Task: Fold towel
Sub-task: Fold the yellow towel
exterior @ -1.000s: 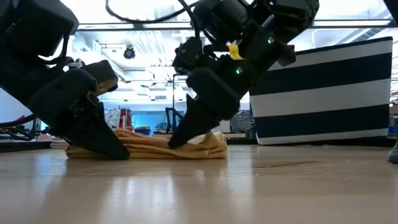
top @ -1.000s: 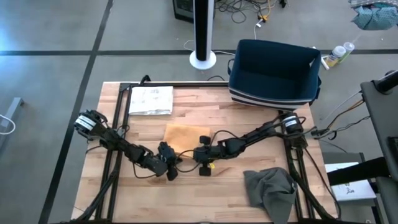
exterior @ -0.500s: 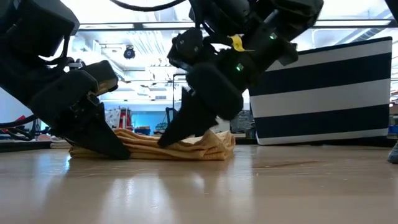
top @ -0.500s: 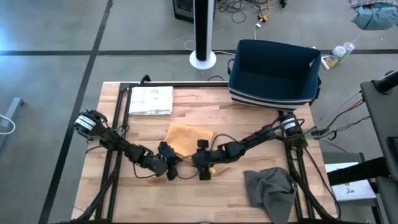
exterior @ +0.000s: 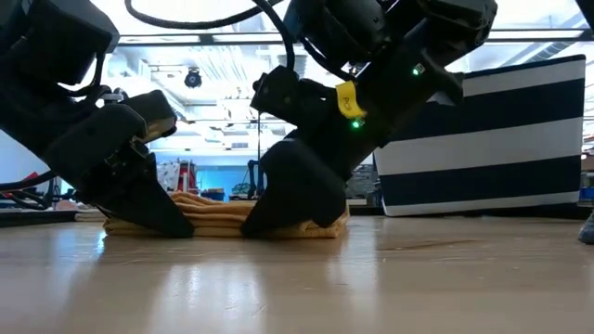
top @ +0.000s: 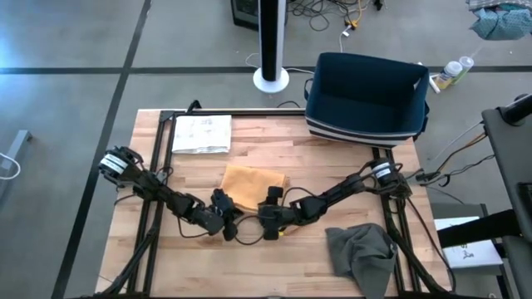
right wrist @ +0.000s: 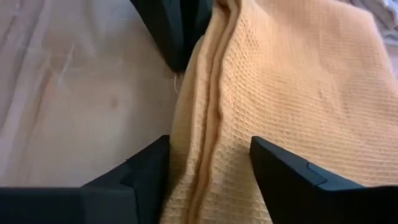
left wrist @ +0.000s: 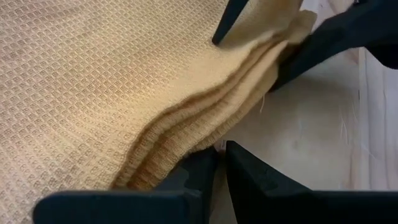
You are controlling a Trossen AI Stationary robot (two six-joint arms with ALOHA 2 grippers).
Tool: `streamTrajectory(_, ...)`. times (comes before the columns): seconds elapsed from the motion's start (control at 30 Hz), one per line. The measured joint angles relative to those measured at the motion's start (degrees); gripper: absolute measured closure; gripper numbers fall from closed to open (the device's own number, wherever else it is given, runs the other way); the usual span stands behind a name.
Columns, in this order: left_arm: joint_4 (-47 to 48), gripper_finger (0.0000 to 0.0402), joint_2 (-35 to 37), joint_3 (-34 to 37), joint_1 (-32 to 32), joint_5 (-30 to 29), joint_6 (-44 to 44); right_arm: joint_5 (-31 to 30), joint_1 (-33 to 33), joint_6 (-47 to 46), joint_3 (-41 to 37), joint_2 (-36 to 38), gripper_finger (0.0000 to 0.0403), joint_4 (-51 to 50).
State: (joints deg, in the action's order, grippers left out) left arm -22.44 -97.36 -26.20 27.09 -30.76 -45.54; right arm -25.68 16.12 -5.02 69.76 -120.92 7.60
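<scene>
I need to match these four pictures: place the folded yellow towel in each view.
High view: yellow towel mid-table, between the two arms.
Low view: flat stack on the tabletop between both pincers.
Left wrist view: fills most of the picture.
Right wrist view: layered edge between that pincer's fingers.
Shared landmark: striped navy bin, behind on the low view's right.

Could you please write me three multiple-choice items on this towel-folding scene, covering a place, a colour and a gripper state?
1. Where on the wooden table does the crumpled grey cloth lie?
A. by the right arm's base
B. inside the bin
C. on the paper sheet

2. What colour is the folded waffle-weave towel?
A. blue
B. yellow-orange
C. white

3. How does the right gripper stand?
A. out of view
B. clamped on the bin
C. open astride the towel's edge

Answers: 1 A, the high view shows it near that corner. 2 B, both wrist views show it. 3 C, its fingers stand apart with the layered edge between.
</scene>
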Motion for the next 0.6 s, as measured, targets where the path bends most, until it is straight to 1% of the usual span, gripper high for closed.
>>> streamTrajectory(0.2, 0.2, 0.0365, 0.1, 0.0, 0.0, 0.5, 0.0, 0.0, 0.1, 1.2, 0.4, 0.1, 0.0267, -0.5)
streamTrajectory(0.37, 0.6, 0.0365, 0.1, 0.0, 0.0, 0.8, 0.0, 0.1, 0.2, 1.2, 2.2, 0.7, 0.0320, -5.4)
streamTrajectory(0.47, 1.2, 0.0365, 0.3, 0.0, 0.0, 1.0, 0.0, 0.9, 0.2, 1.6, 3.7, 0.8, 0.0339, -9.1)
streamTrajectory(0.6, 2.5, 0.0365, 1.0, 0.0, 0.0, 1.3, 0.0, 4.8, 0.2, 2.6, 4.7, 0.9, 0.0346, -10.5)
